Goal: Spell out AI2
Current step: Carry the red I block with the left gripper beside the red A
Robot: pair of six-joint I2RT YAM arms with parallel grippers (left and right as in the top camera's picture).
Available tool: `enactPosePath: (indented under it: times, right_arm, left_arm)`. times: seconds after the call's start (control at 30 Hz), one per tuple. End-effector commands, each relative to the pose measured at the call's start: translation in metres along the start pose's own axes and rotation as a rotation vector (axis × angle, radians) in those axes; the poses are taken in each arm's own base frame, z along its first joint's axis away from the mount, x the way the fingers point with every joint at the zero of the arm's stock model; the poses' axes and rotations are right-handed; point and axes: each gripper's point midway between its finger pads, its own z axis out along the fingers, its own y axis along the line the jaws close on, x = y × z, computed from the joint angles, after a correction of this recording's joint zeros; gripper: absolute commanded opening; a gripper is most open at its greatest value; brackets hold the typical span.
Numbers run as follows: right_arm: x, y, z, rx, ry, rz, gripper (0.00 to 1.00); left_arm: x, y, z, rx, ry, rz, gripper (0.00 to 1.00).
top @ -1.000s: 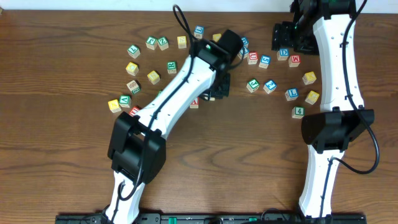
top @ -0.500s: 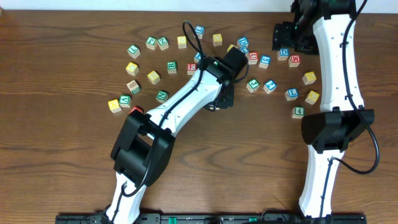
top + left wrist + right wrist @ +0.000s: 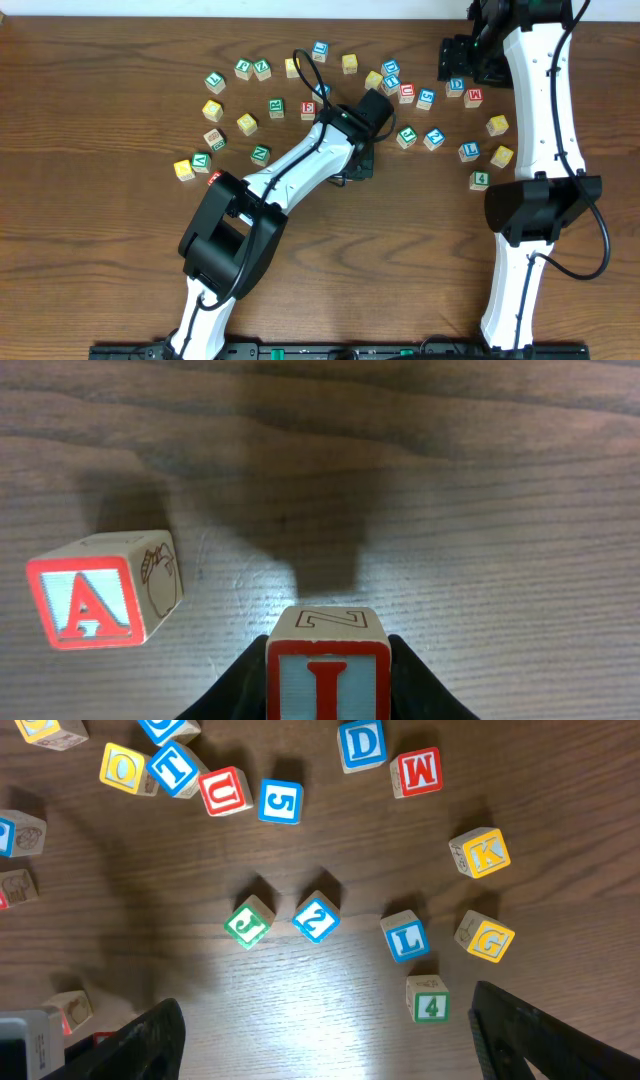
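Overhead: straight down, whole bench (image 3: 90,260). Left wrist: close, steeply down. Right wrist: higher, down; shares overhead's upper-right blocks (image 3: 316,918).

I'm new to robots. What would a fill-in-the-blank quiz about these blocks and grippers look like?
The left gripper holds a block whose front shows a red ____.
The loose block to the left of it in the left wrist view reads ____.
The 2 block has a ____ face.
The right gripper is ____.
Missing words: I; A; blue; open.
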Motion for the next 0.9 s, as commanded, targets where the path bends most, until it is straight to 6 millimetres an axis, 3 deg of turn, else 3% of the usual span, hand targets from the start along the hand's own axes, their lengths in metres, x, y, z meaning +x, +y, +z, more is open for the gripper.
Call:
enactPosePath:
  times: [0.0, 0.27, 0.47, 0.87]
  right_arm:
    - [0.002, 0.002, -0.007, 0.004, -0.011, -0.018, 0.86]
    - [0.002, 0.002, -0.007, 0.005, -0.009, -0.018, 0.86]
    - [0.002, 0.002, -0.007, 0.005, -0.008, -0.018, 0.86]
    - [0.003, 0.002, -0.007, 0.005, -0.007, -0.018, 0.86]
  left_arm:
    - [0.001, 0.009, 0.010, -0.041, -0.007, -0.012, 0.28]
    - [-0.014, 0.025, 0.009, -0.138, -0.095, -0.037, 0.28]
    - [-0.017, 0.023, 0.021, -0.137, -0.101, -0.038, 0.28]
    - [-0.018, 0.026, 0.022, -0.138, -0.103, -0.069, 0.28]
